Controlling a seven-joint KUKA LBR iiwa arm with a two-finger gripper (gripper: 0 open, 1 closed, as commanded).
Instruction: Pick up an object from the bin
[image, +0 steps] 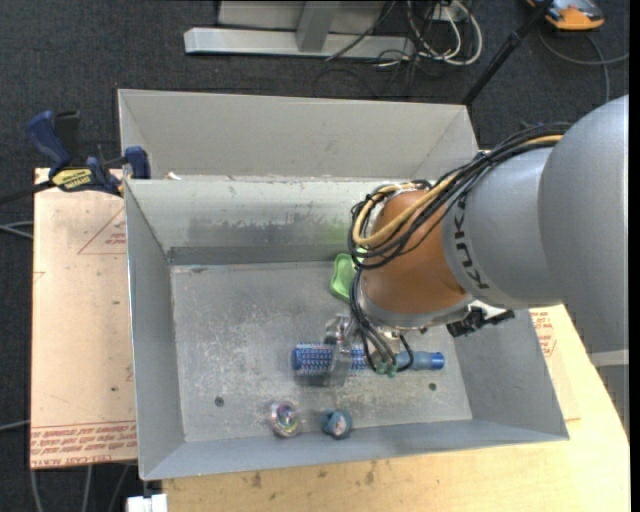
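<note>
My gripper (347, 342) is low over the bin floor, right of centre, mostly hidden under the orange wrist cover. A blue bristly brush-like piece (314, 360) lies on the floor right against its left side; whether it is gripped I cannot tell. A blue pen-like cylinder (424, 361) pokes out to the right from under the wrist. A light green thing (343, 277) lies just behind the gripper, partly covered by the cover.
Two small round things lie near the front wall: a pale, multicoloured one (285, 419) and a blue one (337, 424). The arm and its cables cover the bin's right half.
</note>
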